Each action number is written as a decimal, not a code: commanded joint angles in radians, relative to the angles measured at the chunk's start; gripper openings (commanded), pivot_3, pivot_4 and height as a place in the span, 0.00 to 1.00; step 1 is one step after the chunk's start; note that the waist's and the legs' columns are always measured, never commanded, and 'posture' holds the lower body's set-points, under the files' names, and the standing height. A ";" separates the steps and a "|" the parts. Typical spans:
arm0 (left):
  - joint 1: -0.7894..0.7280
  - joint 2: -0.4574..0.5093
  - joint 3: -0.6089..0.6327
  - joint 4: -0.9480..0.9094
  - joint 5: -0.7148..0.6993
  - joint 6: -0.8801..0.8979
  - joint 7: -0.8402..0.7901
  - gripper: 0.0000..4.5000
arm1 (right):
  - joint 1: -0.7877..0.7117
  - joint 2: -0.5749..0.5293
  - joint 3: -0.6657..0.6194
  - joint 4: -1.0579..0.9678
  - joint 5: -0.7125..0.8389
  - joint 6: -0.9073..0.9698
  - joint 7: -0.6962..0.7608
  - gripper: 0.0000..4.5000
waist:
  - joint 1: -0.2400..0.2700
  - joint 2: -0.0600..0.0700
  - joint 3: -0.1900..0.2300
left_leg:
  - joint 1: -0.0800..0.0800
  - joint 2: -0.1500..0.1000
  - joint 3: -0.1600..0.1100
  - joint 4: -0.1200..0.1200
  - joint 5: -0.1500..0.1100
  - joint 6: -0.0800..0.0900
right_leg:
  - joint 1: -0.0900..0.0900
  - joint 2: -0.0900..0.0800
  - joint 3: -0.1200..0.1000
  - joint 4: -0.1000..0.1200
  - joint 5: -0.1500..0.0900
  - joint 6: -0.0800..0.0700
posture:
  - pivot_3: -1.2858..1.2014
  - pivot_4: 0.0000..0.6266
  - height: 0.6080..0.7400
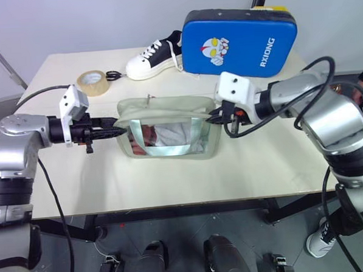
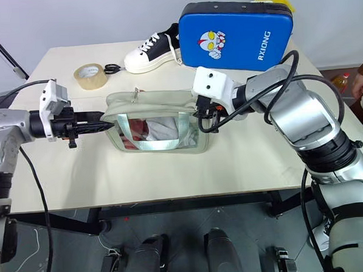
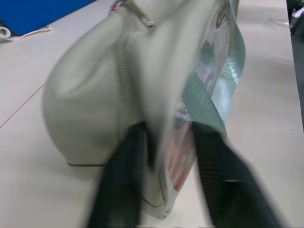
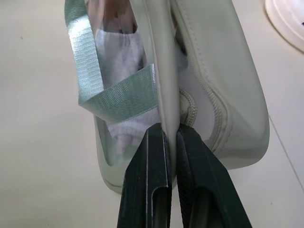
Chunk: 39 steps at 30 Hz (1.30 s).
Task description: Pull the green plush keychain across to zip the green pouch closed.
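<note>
Worktop: pale beige rectangular worktop (image 1: pixel 172 185) carrying everything in play
Blue case: big blue padded case with a cartoon print (image 1: pixel 240 43), at the far side behind the pouch, well apart from both arms
Shoe: white and black sneaker (image 1: pixel 153 58) beside the blue case, untouched
Pouch: pale sage-green boxy soft zip pouch with a clear window panel and woven straps (image 1: pixel 168 135), lying mid-worktop between the two arms, window facing the robot
Tape: tan roll of packing tape (image 1: pixel 92 81) at the far left, small black scissors just beside it
Left gripper: left gripper (image 1: pixel 111 129) open around the pouch's left end; the left wrist view shows the two black fingers (image 3: pixel 121 185) either side of the end seam
Right gripper: right gripper (image 1: pixel 216 117) clamped tight on the pouch's right end edge; the right wrist view shows the fingers (image 4: pixel 147 180) pinching the seam next to the zipper end
Zipper pull: a small metal pull (image 2: pixel 135 97) sits on top near the left end
Keychain: the lime-green plush itself cannot be made out
Progress: the pouch seems braced at the right end, and the zip track by the right gripper looks open; the whole length is not yet shut
Left to do: judging by this, finish the pull, then let go
</note>
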 commanded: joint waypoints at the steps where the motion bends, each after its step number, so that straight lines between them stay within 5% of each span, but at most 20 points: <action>1: -0.004 0.011 0.007 -0.023 0.004 -0.030 -0.011 0.01 | -0.006 -0.006 -0.029 -0.038 0.019 -0.005 0.004 0.00 | 0.000 0.000 0.000 | 0.000 0.000 0.000 0.000 0.000 0.000 | 0.000 0.000 0.000 0.000 0.000 0.000 | 0.52 0.24 0.66; 5: 0.029 0.017 0.005 -0.038 0.025 -0.060 0.002 0.01 | 0.003 -0.007 -0.043 -0.048 0.051 -0.001 0.027 0.00 | 0.000 0.000 0.000 | 0.000 0.000 0.000 0.000 0.000 0.000 | 0.000 0.000 0.000 0.000 0.000 0.000 | 0.52 0.24 0.66; 8: 0.058 0.019 0.011 -0.049 0.027 -0.078 0.007 0.00 | 0.005 -0.013 -0.072 -0.044 0.087 0.014 0.043 0.22 | 0.000 0.000 0.000 | 0.000 0.000 0.000 0.000 0.000 0.000 | 0.000 0.000 0.000 0.000 0.000 0.000 | 0.52 0.24 0.66; 14: 0.070 0.014 0.017 -0.057 0.026 -0.089 0.019 0.00 | -0.125 -0.071 -0.168 0.152 0.135 -0.094 0.149 0.94 | 0.003 0.001 0.000 | 0.000 0.000 0.000 0.001 0.000 0.000 | 0.001 -0.001 0.000 0.000 0.000 0.000 | 0.52 0.24 0.66; 15: 0.066 0.012 0.015 -0.053 0.027 -0.092 0.020 0.00 | -0.173 -0.054 -0.157 0.209 0.131 -0.110 0.158 1.00 | 0.002 0.001 0.000 | 0.000 0.000 0.001 0.000 0.000 0.000 | 0.001 -0.001 0.000 0.000 0.000 0.000 | 0.52 0.24 0.66; 28: 0.100 0.005 0.003 -0.069 0.038 -0.133 0.019 0.00 | -0.577 0.364 0.034 1.164 -0.213 -0.794 0.038 1.00 | 0.001 0.001 0.000 | 0.006 -0.001 0.002 -0.003 0.000 0.000 | 0.003 0.000 0.002 0.000 0.000 0.000 | 0.52 0.24 0.66; 39: 0.238 0.013 0.048 -0.230 0.001 -0.078 0.073 0.00 | -0.564 0.447 0.027 1.301 -0.286 -0.970 0.170 1.00 | 0.003 0.001 0.000 | 0.008 -0.001 0.001 -0.003 0.000 0.000 | 0.006 0.000 0.002 0.000 0.000 0.000 | 0.52 0.24 0.66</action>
